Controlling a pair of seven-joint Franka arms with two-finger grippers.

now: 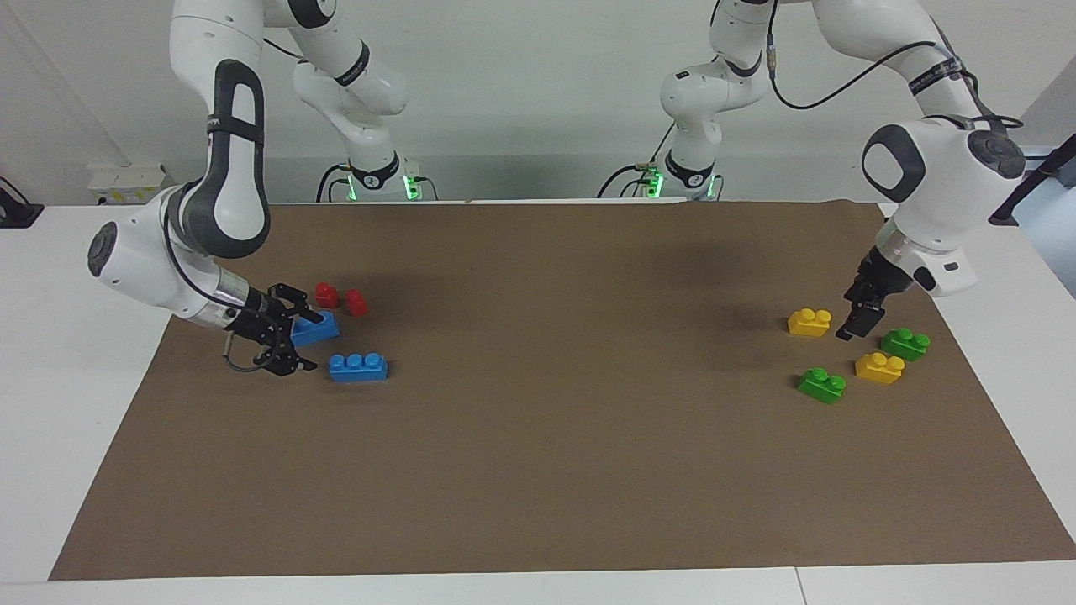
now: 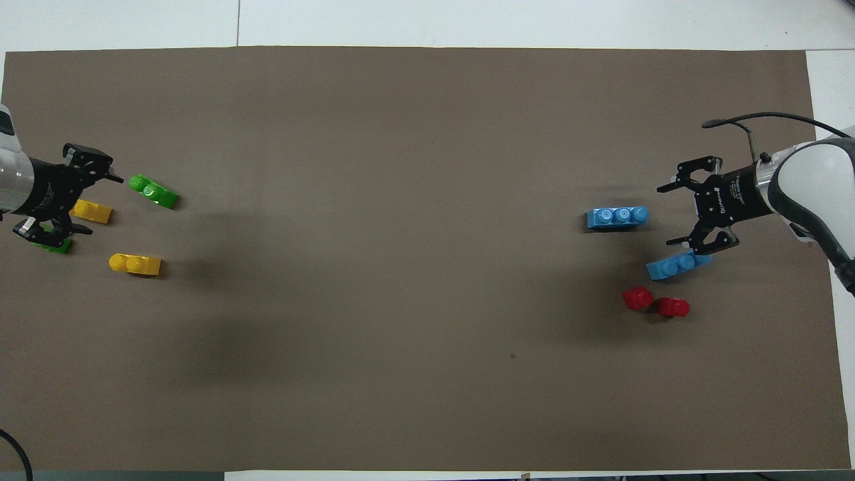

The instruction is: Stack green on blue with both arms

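The small bright green two-stud plastic bricks (image 1: 822, 385) look smooth and glossy, as do the longer bright blue three-stud plastic bricks (image 1: 358, 366), the yellow two-stud plastic bricks (image 1: 809, 322) and the small red plastic bricks (image 1: 327, 294). The brown sheet covering the table (image 1: 538, 470) is matt, possibly paper. The white arm shells (image 1: 950, 202) appear smooth and slightly shiny; the black two-finger grippers (image 2: 695, 210) look matt.

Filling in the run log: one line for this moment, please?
left gripper: open, by green brick | right gripper: open, by blue brick | stack: not started, nothing held
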